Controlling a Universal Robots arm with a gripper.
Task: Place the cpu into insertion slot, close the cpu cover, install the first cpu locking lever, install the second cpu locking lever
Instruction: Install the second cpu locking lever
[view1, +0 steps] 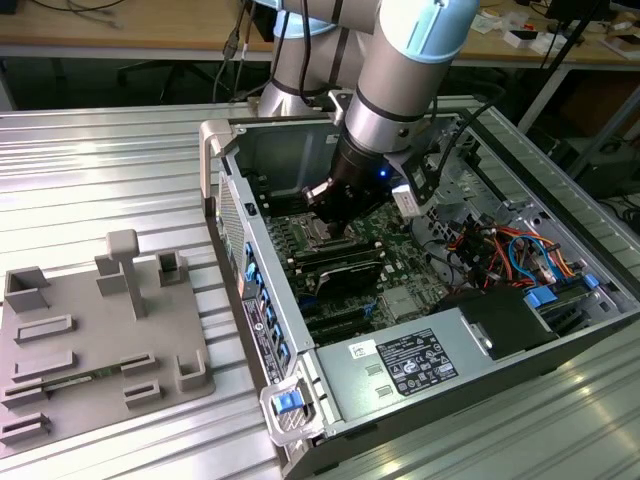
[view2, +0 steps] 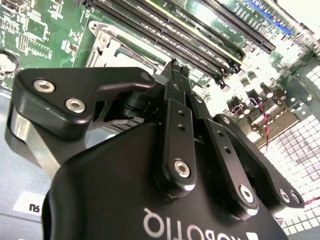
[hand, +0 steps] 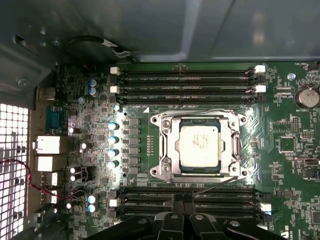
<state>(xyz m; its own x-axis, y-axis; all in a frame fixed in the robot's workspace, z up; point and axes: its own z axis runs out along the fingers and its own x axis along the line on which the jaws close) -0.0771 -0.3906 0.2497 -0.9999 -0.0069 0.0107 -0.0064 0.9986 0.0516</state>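
Note:
The cpu (hand: 199, 145), a square silver chip, lies in the insertion slot (hand: 156, 120) on the green motherboard. The cpu cover (hand: 167, 146), a silver frame, lies flat around it. One wire lever (hand: 195, 111) runs along the slot's far edge. Another thin lever (hand: 220, 185) slants out from the slot's corner across the memory slots toward my fingertips. My gripper (hand: 183, 202) is shut beside the slot, with nothing visible between the fingers. In the second wrist view the gripper (view2: 176, 67) tapers to a closed tip near the slot (view2: 107, 47). In the exterior view the gripper (view1: 332, 212) hangs inside the open computer case.
Long black memory slots (hand: 185, 82) flank the socket on both sides. Silver capacitors (hand: 113, 145) stand near it. The case wall (view1: 255, 270), power supply (view1: 400, 365) and coloured cables (view1: 500, 250) surround the board. A grey fixture tray (view1: 90, 340) lies at the exterior view's left.

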